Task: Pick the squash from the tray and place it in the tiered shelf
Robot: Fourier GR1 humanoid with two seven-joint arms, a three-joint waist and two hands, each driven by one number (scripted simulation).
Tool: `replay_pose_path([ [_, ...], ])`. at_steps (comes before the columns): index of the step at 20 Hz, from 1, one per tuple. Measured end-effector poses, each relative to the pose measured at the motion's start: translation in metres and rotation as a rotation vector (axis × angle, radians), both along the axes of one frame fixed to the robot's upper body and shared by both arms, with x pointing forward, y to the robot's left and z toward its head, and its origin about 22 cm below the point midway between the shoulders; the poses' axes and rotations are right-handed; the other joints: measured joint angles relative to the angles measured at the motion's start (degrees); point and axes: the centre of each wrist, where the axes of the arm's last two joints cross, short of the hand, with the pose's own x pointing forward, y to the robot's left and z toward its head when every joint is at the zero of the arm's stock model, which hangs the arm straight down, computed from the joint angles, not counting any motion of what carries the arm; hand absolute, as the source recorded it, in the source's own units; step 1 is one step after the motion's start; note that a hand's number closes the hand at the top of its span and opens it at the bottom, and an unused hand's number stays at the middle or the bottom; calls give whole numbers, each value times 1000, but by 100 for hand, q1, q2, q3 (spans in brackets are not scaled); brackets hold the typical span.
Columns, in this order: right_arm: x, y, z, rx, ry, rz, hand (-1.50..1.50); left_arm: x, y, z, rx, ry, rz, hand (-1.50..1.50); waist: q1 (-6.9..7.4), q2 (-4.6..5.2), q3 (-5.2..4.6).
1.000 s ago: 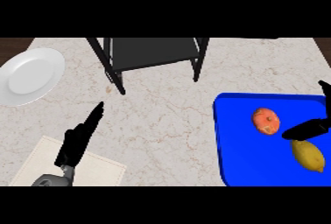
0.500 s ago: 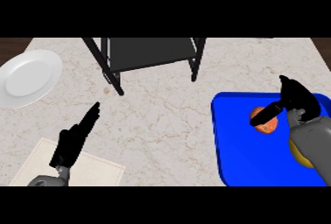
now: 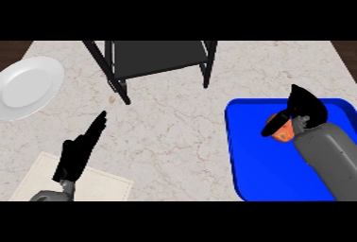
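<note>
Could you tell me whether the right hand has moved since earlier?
Yes: the right hand shifted left, from the blue tray's right edge toward its middle.

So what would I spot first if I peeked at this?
The bright blue tray at the right jumps out, with the robot's right hand just above a small orange fruit lying on it. Next come the black shelf at the top middle and the white plate at the left edge. The left hand rests open at the lower left.
</note>
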Motion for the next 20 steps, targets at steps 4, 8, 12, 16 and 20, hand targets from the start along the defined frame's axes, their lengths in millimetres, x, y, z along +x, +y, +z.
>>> replay_pose_path([
  [4,0,-1,-9,-24,21,-7,-150,1,2,0,0,2,9,0,-22,-1,1],
  [8,0,-5,-16,-34,39,-20,-150,-5,2,1,-1,0,4,0,-17,-3,2],
  [12,-2,-7,-25,-41,65,-21,-150,-5,0,-1,4,-2,5,0,-33,-4,4],
  [16,-3,-10,-36,-59,86,-32,-150,-3,0,0,2,7,9,0,-30,3,2],
  [20,-2,-11,-39,-58,101,-40,-150,-5,-1,1,1,3,6,0,-26,1,3],
])
